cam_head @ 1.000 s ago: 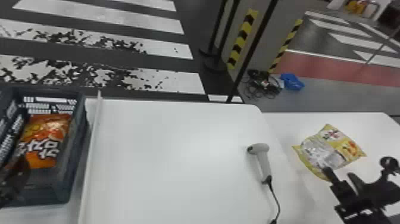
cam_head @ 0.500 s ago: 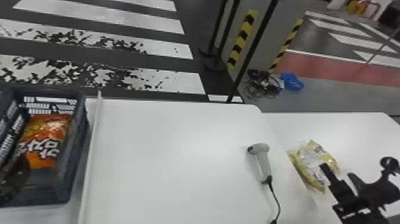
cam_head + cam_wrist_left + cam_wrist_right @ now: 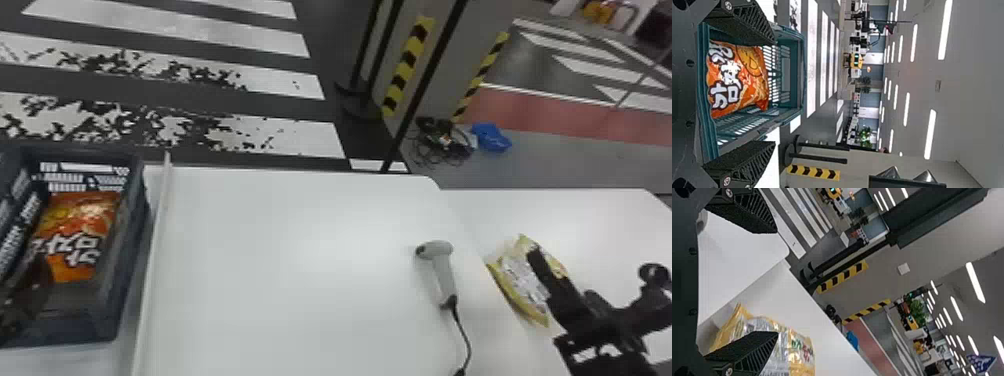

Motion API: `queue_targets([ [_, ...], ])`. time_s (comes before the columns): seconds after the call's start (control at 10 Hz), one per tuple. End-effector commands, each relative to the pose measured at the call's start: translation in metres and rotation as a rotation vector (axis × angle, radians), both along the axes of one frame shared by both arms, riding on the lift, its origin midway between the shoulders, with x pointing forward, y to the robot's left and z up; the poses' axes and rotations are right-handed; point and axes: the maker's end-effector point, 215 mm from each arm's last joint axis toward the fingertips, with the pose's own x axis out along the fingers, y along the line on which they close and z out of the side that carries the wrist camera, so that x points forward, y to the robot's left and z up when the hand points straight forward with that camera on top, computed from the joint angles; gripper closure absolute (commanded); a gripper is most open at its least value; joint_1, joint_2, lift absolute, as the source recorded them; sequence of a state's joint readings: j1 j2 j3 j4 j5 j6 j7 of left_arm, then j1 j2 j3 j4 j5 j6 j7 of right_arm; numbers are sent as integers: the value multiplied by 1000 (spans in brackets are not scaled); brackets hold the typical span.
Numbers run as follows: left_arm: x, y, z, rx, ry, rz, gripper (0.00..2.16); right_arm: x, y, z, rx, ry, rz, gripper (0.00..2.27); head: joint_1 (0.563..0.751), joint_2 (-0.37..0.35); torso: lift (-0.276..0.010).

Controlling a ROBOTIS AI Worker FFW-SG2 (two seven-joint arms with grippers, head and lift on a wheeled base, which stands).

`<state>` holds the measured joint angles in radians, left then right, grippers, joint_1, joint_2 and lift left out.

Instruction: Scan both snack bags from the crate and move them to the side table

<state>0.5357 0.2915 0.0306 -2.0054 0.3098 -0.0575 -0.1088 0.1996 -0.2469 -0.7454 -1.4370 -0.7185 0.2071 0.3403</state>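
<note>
"Stripes of white [image 3: 270, 135] ran across the dark floor behind the main table [image 3: 280, 250]," said Pip. "Where was the yellow snack bag [image 3: 520, 280]?"

"On the side table [image 3: 580, 215], right by its left edge, where the two tables met," said Dot. "Maybe that spot kept it away from the crate [image 3: 135, 225]. The scanner [image 3: 442, 272] lay near the main table's right edge, maybe so it was easy to grab."

"Did the right claw [image 3: 777, 281] have hold of the bag?"

"No, its fingers were wide apart. One was over the bag, but it wasn't touching it."

"And the left claw [image 3: 775, 93]?"

"It was wide open too, with nothing pinched. It was at the crate, maybe to be ready for the orange snack bag [image 3: 77, 230] lying inside."

"Did the pictures match?"

"Not quite," said Dot. "In the head view the left claw was a dark smudge by the crate's near left corner. The left wrist view showed the big gap and a yellow drawing on the orange bag. The right wrist view showed the yellow bag's shiny silver part up close, and the head view showed how near the scanner was."
</note>
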Motion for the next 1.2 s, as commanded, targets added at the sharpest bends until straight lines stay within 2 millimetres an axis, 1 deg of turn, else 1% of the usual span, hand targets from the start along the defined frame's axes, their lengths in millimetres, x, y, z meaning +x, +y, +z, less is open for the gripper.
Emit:
queue_targets([
  [0.0, 0, -2, 5, -2, -9, -2, 100, 12, 59, 24, -90, -30, 91, 46, 695, -350, -99],
  [0.2, -1, 0, 4, 1, -4, 4, 100, 22, 133, 51, -215, -81, 188, 46, 695, -350, -99],
  [0.3, -2, 1, 3, 2, -2, 5, 100, 26, 167, 62, -262, -102, 223, 46, 695, -350, -99],
  [0.4, -2, 2, 3, 3, -2, 7, 100, 28, 199, 70, -305, -119, 266, 46, 695, -327, -99],
  [0.6, 0, 4, 4, 1, -6, 11, 100, 32, 261, 70, -368, -129, 349, 46, 695, -229, -99],
  [0.7, 2, 4, 6, -1, -10, 12, 100, 36, 290, 63, -432, -108, 374, 49, 695, -186, -99],
  [0.8, 3, 4, 8, -1, -13, 12, 100, 39, 316, 50, -491, -66, 390, 49, 695, -147, -99],
  [0.9, 3, 5, 7, 0, -12, 14, 100, 38, 335, 44, -486, -66, 415, 49, 695, -126, -99],
  [1.0, 3, 5, 6, -2, -10, 15, 100, 35, 351, 40, -482, -65, 430, 49, 695, -85, -99],
  [1.1, 4, 6, 5, -5, -7, 16, 97, 31, 367, 40, -493, -77, 431, 49, 695, -55, -99],
])
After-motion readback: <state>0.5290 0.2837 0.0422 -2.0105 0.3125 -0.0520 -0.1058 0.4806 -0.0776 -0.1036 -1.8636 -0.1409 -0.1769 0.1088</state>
